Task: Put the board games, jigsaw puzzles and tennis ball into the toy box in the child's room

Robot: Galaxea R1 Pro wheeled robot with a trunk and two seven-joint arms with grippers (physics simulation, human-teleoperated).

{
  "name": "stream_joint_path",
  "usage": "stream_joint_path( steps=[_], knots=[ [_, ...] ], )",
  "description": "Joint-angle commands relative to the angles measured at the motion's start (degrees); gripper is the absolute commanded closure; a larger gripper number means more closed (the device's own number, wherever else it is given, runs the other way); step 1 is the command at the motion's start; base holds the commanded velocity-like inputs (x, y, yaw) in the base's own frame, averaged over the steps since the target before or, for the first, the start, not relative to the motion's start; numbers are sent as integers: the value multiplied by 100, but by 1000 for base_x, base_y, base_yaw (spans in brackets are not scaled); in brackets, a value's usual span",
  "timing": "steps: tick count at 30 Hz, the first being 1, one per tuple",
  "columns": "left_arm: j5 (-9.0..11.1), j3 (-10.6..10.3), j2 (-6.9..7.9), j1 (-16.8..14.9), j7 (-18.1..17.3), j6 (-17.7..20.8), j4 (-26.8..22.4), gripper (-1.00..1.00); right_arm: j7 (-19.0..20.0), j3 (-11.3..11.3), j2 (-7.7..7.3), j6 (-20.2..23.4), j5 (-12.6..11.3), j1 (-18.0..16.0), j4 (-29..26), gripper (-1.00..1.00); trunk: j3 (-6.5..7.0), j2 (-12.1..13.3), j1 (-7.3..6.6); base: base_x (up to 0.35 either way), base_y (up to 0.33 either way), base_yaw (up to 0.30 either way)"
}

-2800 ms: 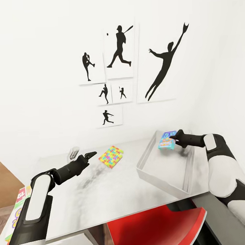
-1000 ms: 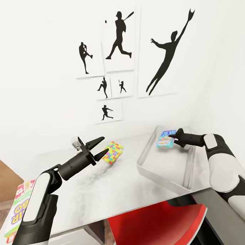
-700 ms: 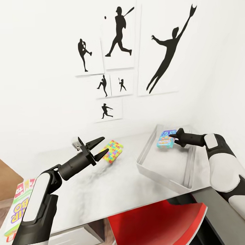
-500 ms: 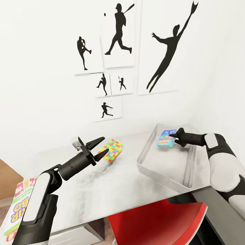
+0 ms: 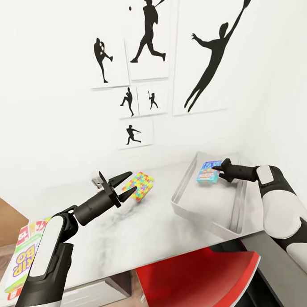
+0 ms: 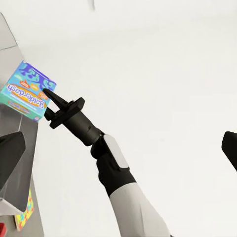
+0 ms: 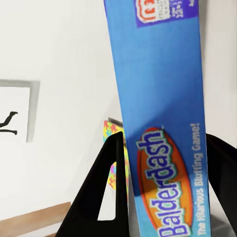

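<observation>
My right gripper (image 5: 216, 169) is shut on the small blue board game (image 5: 208, 172), a "Balderdash" box, and holds it upright just above the back of the light grey toy box (image 5: 205, 224). The right wrist view has that box (image 7: 163, 123) clamped between both dark fingers (image 7: 101, 190). My left gripper (image 5: 131, 181) hangs open over the table (image 5: 130, 237), its tips at the left edge of a multicolour jigsaw puzzle (image 5: 140, 185) that stands there. The left wrist view looks across at the blue box (image 6: 27, 91) and my right gripper (image 6: 48, 106).
A red-green-yellow Skip-Bo box (image 5: 20, 262) lies on the table, at its far left end. A small grey-white object (image 5: 97, 178) stands behind my left gripper. A red chair (image 5: 195, 281) sits under the table's near edge. Baseball silhouette prints (image 5: 148, 28) hang on the white wall.
My left gripper went from shut to open and moved forward to the puzzle, then held still. The right gripper kept the blue box over the toy box. The view shifted slightly.
</observation>
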Motion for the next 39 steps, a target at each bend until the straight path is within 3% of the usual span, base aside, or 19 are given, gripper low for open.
stream_joint_path(
  steps=[1, 39],
  knots=[
    [-18, 9, -4, -6, -10, 31, 0, -100, -3, -29, 4, 30, -8, -10, -1, 100, -20, -12, 3, 0, 0, 0],
    [-113, -5, -10, -23, -10, 31, 3, -100, -3, -27, 20, 30, -3, -138, 8, 100, -374, -12, 3, 0, 0, 0]
  ],
)
